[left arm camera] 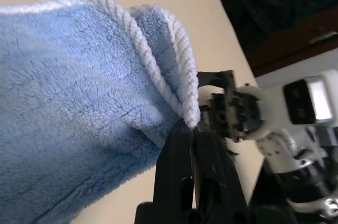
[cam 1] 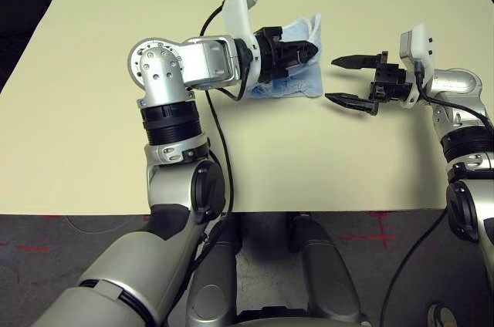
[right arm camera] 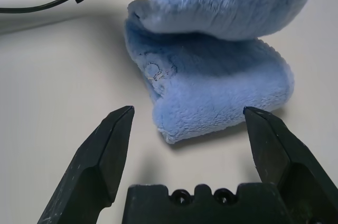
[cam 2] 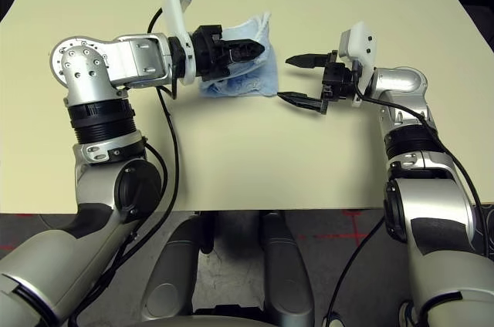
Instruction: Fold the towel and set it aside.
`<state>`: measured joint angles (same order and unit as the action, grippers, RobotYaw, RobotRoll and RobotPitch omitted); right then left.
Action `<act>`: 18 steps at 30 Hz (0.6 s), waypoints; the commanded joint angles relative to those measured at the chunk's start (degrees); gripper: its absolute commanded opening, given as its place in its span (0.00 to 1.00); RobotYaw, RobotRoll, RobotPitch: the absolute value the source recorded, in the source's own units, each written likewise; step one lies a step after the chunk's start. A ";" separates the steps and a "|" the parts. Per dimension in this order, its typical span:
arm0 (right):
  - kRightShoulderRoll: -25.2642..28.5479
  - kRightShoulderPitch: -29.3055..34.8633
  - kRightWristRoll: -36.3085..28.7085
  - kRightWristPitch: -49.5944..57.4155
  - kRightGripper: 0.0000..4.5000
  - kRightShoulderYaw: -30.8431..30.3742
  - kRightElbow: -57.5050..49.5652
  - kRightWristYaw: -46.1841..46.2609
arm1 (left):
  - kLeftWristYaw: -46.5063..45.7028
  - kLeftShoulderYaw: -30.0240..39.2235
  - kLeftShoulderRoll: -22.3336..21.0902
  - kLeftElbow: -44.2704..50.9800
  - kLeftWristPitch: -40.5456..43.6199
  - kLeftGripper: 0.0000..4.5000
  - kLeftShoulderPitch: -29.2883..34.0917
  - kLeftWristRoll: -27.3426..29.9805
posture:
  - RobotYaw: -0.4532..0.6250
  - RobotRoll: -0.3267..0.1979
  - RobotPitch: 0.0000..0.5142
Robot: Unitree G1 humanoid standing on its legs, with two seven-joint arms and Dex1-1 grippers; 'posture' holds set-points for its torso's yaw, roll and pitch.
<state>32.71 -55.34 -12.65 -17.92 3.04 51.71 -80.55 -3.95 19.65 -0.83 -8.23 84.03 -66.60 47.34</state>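
The left end effector (cam 1: 307, 52) pinches the towel (cam 1: 297, 80), which lies bunched on the worktop (cam 1: 116, 119) at 12 o'clock; the right end effector (cam 1: 341, 79), fingers spread, waits at its 3 o'clock. Best lay the lifted layer flat, edges aligned.

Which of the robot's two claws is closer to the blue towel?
Left. The left gripper is shut on the towel, pinching its edge; the right gripper is open beside it, not touching.

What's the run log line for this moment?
left gripper: shut on towel, corner lifted | right gripper: open, beside towel, apart | towel: partly folded on table
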 commanded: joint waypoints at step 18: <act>0.53 -1.50 -0.08 -0.51 1.00 0.91 1.90 1.25 | 2.70 3.60 6.73 -2.43 0.73 0.99 -1.29 -0.94 | 0.45 0.62 0.57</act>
<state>32.76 -56.92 -12.51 -18.62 3.09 52.92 -79.48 -2.16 24.00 4.82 -10.86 83.01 -68.55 45.72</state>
